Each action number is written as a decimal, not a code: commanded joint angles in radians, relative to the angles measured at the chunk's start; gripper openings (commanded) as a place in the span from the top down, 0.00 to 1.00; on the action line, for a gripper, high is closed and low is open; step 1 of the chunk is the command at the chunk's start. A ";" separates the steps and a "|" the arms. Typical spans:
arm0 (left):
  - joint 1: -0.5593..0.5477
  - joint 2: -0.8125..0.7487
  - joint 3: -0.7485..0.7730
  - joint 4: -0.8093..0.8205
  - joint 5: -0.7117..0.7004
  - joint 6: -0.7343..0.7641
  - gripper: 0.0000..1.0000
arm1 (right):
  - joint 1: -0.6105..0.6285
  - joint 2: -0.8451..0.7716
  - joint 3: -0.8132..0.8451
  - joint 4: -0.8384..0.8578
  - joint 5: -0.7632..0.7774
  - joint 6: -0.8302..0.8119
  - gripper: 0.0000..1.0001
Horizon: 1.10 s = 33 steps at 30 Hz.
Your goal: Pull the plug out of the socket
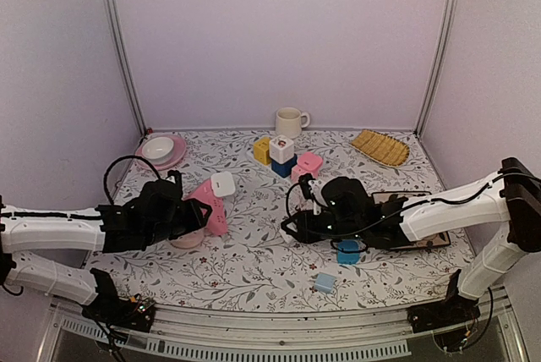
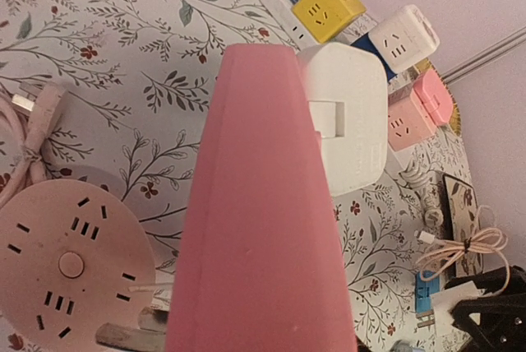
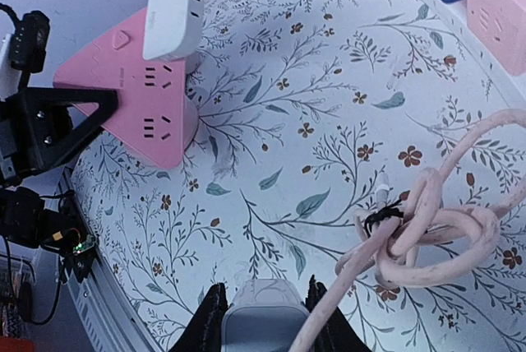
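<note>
Two arms are at work. The left gripper [image 1: 193, 212] is clamped on the near end of the one pink power strip [image 1: 211, 210] and holds it tilted up off the table [image 1: 254, 269]. The one white plug [image 1: 222, 183] sits seated in the strip's upper face, near its far end, left of the table's middle. The right gripper [image 3: 265, 321] is pinched around a pale plug head [image 3: 265, 315], from which a coiled pink cord [image 3: 444, 229] trails over the floral cloth.

Four cube sockets stand clustered at the table's centre back:
- one yellow cube [image 1: 262, 150]
- one white cube [image 1: 281, 149]
- one blue cube [image 1: 283, 167]
- one pink cube [image 1: 307, 165]

Two smaller blue pieces lie near the right arm, a darker block [image 1: 347, 251] and, closer to the front edge, a lighter block [image 1: 324, 282]. One round pink socket [image 2: 70, 266] lies flat under the raised strip.

There are four containers:
- One white bowl [image 1: 157, 149] rests in one pink plate [image 1: 175, 156] at the back left.
- One cream mug [image 1: 291, 121] stands upright at the back wall. Its inside is too shadowed to tell.
- One woven tray [image 1: 380, 148] lies at the back right.
- One dark-framed tray [image 1: 404, 195] lies under the right arm, which covers most of it, so its contents cannot be told.
</note>
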 commanded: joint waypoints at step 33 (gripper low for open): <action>0.002 -0.074 0.045 0.069 0.161 0.146 1.00 | -0.068 -0.246 -0.374 -0.124 -0.071 0.204 0.22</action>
